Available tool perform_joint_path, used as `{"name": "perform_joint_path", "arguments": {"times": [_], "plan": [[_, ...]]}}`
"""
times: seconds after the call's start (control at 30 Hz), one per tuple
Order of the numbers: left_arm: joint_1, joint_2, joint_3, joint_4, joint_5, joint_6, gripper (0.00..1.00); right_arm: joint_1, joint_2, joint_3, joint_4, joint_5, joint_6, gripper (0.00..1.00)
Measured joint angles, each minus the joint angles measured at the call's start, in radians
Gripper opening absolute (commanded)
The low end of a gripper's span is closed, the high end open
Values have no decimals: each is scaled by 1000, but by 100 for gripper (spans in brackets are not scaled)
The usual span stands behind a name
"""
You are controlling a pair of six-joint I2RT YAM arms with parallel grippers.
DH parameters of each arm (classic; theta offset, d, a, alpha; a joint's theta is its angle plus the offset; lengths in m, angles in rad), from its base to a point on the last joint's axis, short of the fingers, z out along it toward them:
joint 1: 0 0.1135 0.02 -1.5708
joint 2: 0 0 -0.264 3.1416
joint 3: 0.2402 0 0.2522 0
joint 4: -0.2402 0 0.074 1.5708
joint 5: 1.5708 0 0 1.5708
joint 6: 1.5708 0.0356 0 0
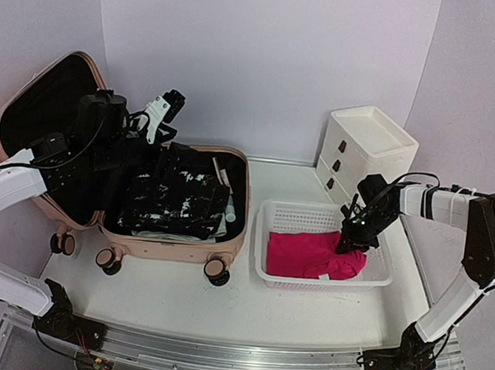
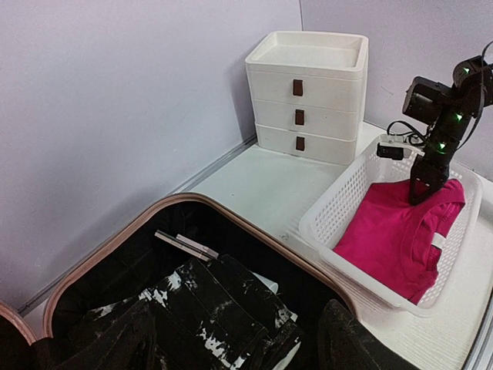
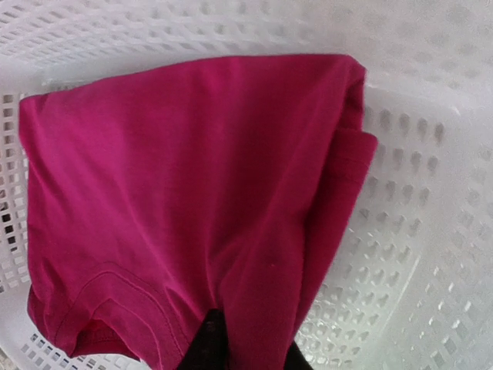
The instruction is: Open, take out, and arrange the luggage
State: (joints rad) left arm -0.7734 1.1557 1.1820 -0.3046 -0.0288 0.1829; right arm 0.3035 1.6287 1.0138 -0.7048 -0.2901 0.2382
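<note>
The pale-pink luggage (image 1: 174, 249) lies open at the left, its lid leaning back against the wall. Its rim also shows in the left wrist view (image 2: 254, 231). A black garment with white patches (image 1: 178, 197) fills the lower half and shows in the left wrist view (image 2: 208, 308). My left gripper (image 1: 152, 147) hovers over that garment, its fingers (image 2: 362, 339) spread wide and empty. My right gripper (image 1: 350, 243) reaches down into the white basket (image 1: 321, 281) and is shut on a pink shirt (image 1: 311, 254). The pink cloth (image 3: 192, 177) is pinched between its fingers (image 3: 208, 347).
A white drawer unit with brown handles (image 1: 366, 143) stands at the back right behind the basket, and also shows in the left wrist view (image 2: 308, 100). Thin sticks (image 2: 185, 245) and some white items (image 1: 228, 211) lie in the luggage beside the garment. The metal front rail (image 1: 234, 355) edges the table.
</note>
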Motion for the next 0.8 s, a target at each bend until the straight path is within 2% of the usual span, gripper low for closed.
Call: {"name": "perform_joint_path", "arguments": {"times": [0.1,0.13,0.4,0.47,0.57,0.67,0.8], "plan": [[0,0,0,0,0,0,73,0,0,19,-79,71,4,45],[0,0,0,0,0,0,73,0,-1,30,-109,98,5,47],[0,0,0,0,0,0,73,41,-66,167,-420,381,5,50],[0,0,0,0,0,0,73,69,-86,200,-455,376,8,50],[0,1,0,0,0,0,74,96,-119,200,-449,272,25,45],[0,7,0,0,0,0,76,101,-123,149,-386,179,52,39],[0,29,0,0,-4,0,79,101,-62,70,-315,153,82,36]]}}
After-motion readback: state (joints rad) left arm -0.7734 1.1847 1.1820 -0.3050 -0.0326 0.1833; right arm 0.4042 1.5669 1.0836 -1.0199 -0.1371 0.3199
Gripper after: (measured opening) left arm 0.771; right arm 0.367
